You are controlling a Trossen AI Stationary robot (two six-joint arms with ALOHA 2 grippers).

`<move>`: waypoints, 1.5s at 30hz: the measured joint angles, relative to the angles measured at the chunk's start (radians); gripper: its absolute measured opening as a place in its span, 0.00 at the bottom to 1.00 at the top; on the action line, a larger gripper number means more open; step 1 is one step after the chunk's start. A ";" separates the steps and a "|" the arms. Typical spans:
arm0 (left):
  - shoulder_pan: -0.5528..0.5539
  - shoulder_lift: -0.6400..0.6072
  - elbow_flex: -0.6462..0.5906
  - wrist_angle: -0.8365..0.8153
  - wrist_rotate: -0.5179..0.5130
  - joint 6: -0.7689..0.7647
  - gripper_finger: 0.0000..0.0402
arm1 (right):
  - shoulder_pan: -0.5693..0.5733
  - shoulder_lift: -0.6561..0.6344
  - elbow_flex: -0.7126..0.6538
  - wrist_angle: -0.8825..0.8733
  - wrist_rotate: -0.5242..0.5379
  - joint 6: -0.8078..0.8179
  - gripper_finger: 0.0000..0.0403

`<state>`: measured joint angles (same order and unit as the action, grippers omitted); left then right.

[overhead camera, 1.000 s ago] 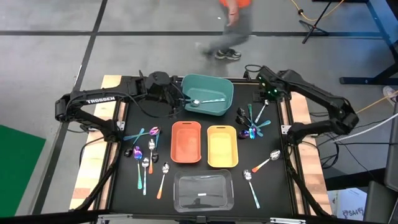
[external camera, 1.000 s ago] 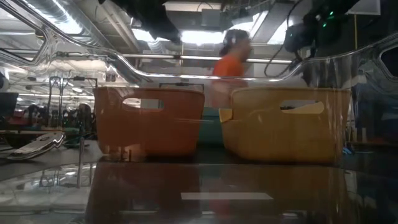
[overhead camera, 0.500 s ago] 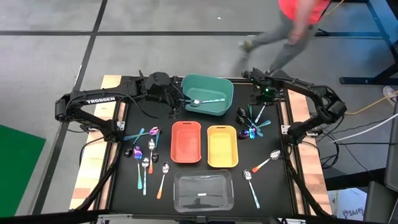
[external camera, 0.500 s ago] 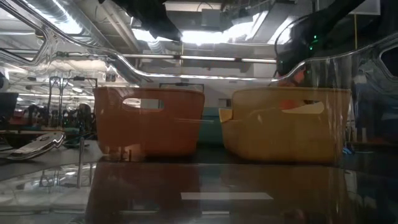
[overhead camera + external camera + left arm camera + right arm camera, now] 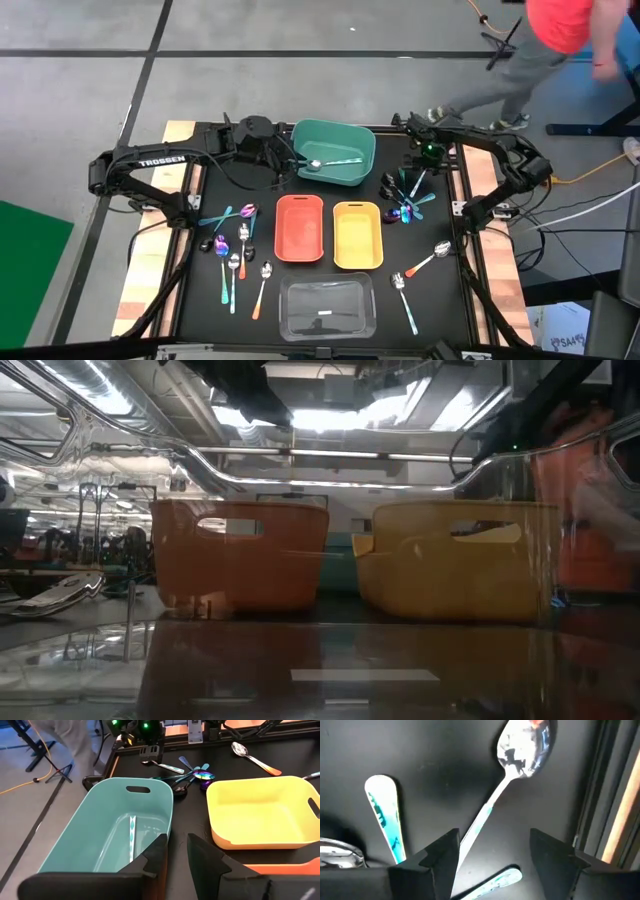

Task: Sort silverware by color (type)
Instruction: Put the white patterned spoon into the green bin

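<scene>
sorted so far: one teal-handled spoon (image 5: pixel 330 162) in the teal bin (image 5: pixel 352 139), lying along the floor. orange bin (image 5: pixel 299 204), yellow bin (image 5: pixel 357 210) and clear bin (image 5: pixel 327 288): nothing visible inside from the high view.

left to sort, left cluster (image 5: pixel 235 250) on the tabletop (image 5: pixel 200 290): roughly eight pieces just beside the orange bin, mixed teal handles, orange handles, plain silver and iridescent; exact count hard to tell.

left to sort, right cluster (image 5: pixel 405 200) beside the yellow bin: several teal-handled, black-headed and iridescent pieces, overlapping. further down, an orange-handled spoon (image 5: pixel 428 258) and a teal-handled spoon (image 5: pixel 404 297), near each other, close to the clear bin.

left tool (image 5: pixel 176 851): at the near rim of the teal bin, fingers slightly apart, holding nothing.

right tool (image 5: pixel 492 852): low over the top of the right cluster, fingers (image 5: pixel 440 855) spread wide, straddling the handle of a teal-handled spoon (image 5: pixel 512 780) lying flat on the tabletop; not yet closed on it. two more teal handles alongside, close enough to be caught by the same pinch.

person in an orange top (image 5: pixel 560 20) on the floor beyond the tabletop, well apart from the arms.

estimate: early stage, one piece of about fifteen placed; likely next item the straddled spoon, bound for the teal bin.
</scene>
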<state>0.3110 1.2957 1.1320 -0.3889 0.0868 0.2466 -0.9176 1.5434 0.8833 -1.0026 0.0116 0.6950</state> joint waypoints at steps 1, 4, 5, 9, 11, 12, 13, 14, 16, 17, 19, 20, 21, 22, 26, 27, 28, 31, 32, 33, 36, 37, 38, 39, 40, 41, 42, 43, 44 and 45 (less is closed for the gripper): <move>0.000 0.000 0.000 0.000 0.000 0.000 0.17 | 0.000 0.000 -0.005 0.010 -0.006 0.003 0.56; 0.000 0.000 0.000 0.000 0.000 0.000 0.17 | 0.001 0.000 -0.030 0.052 -0.024 0.005 0.56; 0.000 0.000 0.000 0.000 0.000 0.000 0.17 | 0.001 0.000 -0.042 0.069 -0.023 0.005 0.56; 0.000 0.000 0.000 0.000 0.000 0.000 0.17 | 0.001 0.000 -0.082 0.097 -0.023 0.006 0.56; 0.000 0.000 0.000 0.000 0.000 0.000 0.17 | 0.001 0.000 -0.099 0.112 -0.024 0.006 0.56; 0.000 0.000 0.000 0.000 0.000 0.000 0.17 | 0.001 -0.001 -0.106 0.122 -0.024 0.006 0.56; 0.000 0.000 0.000 0.000 0.000 0.000 0.17 | 0.001 -0.001 -0.112 0.133 -0.026 0.006 0.56; 0.000 0.000 0.000 0.000 0.000 0.000 0.17 | 0.001 -0.002 -0.118 0.142 -0.027 0.006 0.56; 0.000 0.000 0.000 0.000 0.000 0.000 0.17 | 0.001 -0.004 -0.125 0.154 -0.029 0.006 0.56; 0.000 0.000 0.000 0.000 0.000 0.000 0.17 | 0.001 -0.004 -0.126 0.156 -0.029 0.006 0.56; 0.000 0.000 0.000 0.000 0.000 0.000 0.17 | 0.001 -0.004 -0.127 0.158 -0.029 0.006 0.55; 0.000 0.000 0.000 0.000 0.000 0.000 0.17 | 0.001 -0.004 -0.127 0.159 -0.029 0.006 0.54; 0.000 0.000 0.000 0.000 0.000 0.000 0.17 | 0.001 -0.004 -0.127 0.161 -0.029 0.006 0.53; 0.000 0.000 0.000 0.000 0.000 0.000 0.17 | 0.001 -0.004 -0.127 0.162 -0.030 0.006 0.51; 0.000 0.000 0.000 0.000 0.000 0.000 0.17 | 0.002 -0.003 -0.127 0.168 -0.032 0.006 0.39; 0.000 0.000 0.000 0.000 0.000 0.000 0.17 | 0.002 -0.003 -0.127 0.170 -0.033 0.006 0.36; 0.000 0.000 0.000 0.000 0.000 0.000 0.17 | 0.002 -0.003 -0.127 0.172 -0.033 0.006 0.34; 0.000 0.000 0.000 0.000 0.000 0.000 0.17 | 0.002 -0.002 -0.127 0.174 -0.033 0.007 0.27; 0.000 0.000 0.000 0.000 0.000 0.000 0.17 | 0.002 -0.002 -0.127 0.175 -0.032 0.007 0.25; 0.000 0.000 0.000 0.000 0.000 0.000 0.17 | 0.002 -0.002 -0.128 0.176 -0.032 0.007 0.23; 0.000 0.000 0.000 0.000 0.000 0.000 0.17 | 0.002 -0.002 -0.128 0.177 -0.030 0.007 0.18; 0.000 0.000 0.000 0.000 0.000 0.000 0.17 | 0.002 -0.002 -0.128 0.177 -0.030 0.007 0.17; 0.000 0.000 0.000 0.000 0.000 0.000 0.17 | 0.002 -0.002 -0.128 0.177 -0.030 0.007 0.15; 0.000 0.000 0.000 0.000 0.000 0.000 0.17 | 0.002 -0.002 -0.128 0.177 -0.029 0.007 0.14; 0.000 0.000 0.000 0.000 0.000 0.000 0.17 | 0.002 -0.002 -0.128 0.177 -0.028 0.007 0.12; 0.000 0.000 0.000 0.000 0.000 0.000 0.17 | 0.002 -0.002 -0.128 0.178 -0.027 0.007 0.11; 0.000 0.000 0.000 0.000 0.000 0.000 0.17 | 0.002 -0.002 -0.128 0.179 -0.027 0.006 0.09; 0.000 0.000 0.000 0.000 0.000 0.000 0.17 | 0.002 -0.002 -0.128 0.180 -0.026 0.005 0.07; 0.000 0.000 0.000 0.000 0.000 0.000 0.17 | 0.002 -0.002 -0.128 0.181 -0.026 0.004 0.05; 0.000 0.000 0.000 0.000 0.000 0.000 0.17 | 0.002 -0.002 -0.129 0.182 -0.025 0.004 0.04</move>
<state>0.3107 1.2957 1.1324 -0.3893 0.0872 0.2462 -0.9160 1.5417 0.7547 -0.8203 -0.0136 0.6991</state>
